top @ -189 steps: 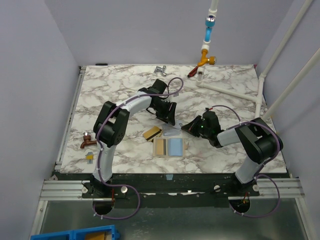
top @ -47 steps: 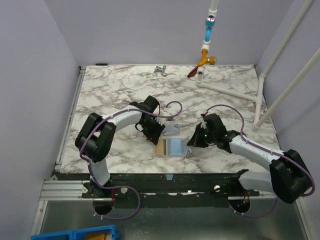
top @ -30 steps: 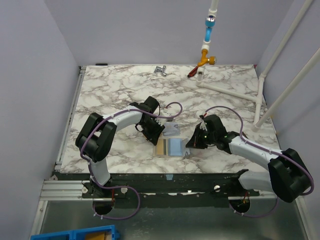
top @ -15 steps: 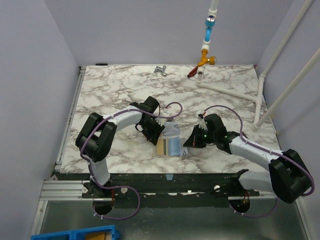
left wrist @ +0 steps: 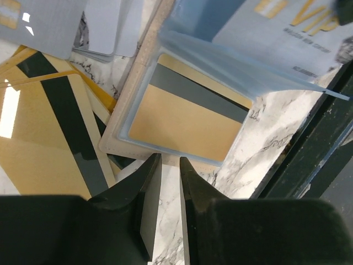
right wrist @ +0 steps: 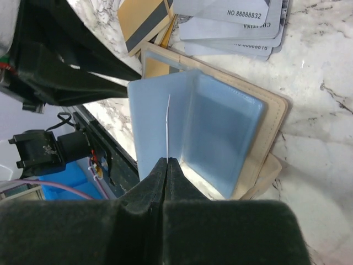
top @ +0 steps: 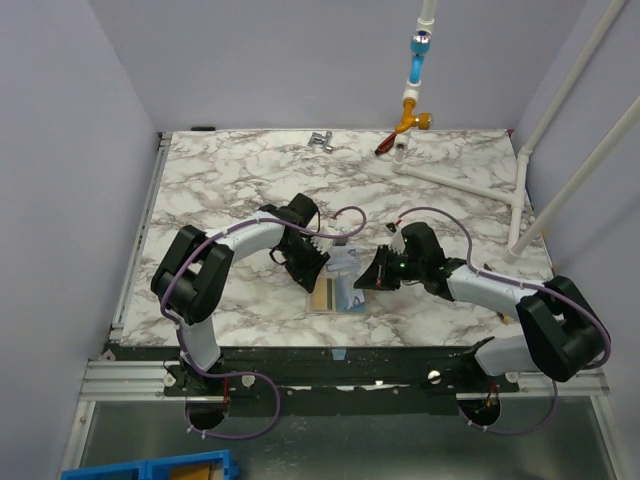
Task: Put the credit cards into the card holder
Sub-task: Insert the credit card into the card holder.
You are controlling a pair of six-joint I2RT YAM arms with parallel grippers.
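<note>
The card holder (top: 337, 297) lies open on the marble, tan rim (left wrist: 118, 149) (right wrist: 276, 127) around pale blue sleeves. One gold card with a dark stripe (left wrist: 187, 116) sits in its left pocket. My right gripper (top: 366, 283) (right wrist: 166, 161) is shut on a grey card, holding it up on edge. My left gripper (top: 312, 276) (left wrist: 170, 160) hovers at the holder's near-left rim, jaws a narrow gap apart with bare marble between them. Loose credit cards lie beside the holder: gold ones (left wrist: 49, 143) (right wrist: 143, 22) and grey ones (top: 344, 261) (left wrist: 105, 22) (right wrist: 231, 27).
A blue-and-brass valve (top: 414, 85) hangs on a white pipe at the back. White pipes (top: 470, 180) cross the back right. A small metal fitting (top: 320, 139) lies at the back edge. A blue bin (top: 150, 468) sits below the table's front left.
My right gripper has slid left over the holder, carrying a grey card. The left arm has moved to the holder's left side.
</note>
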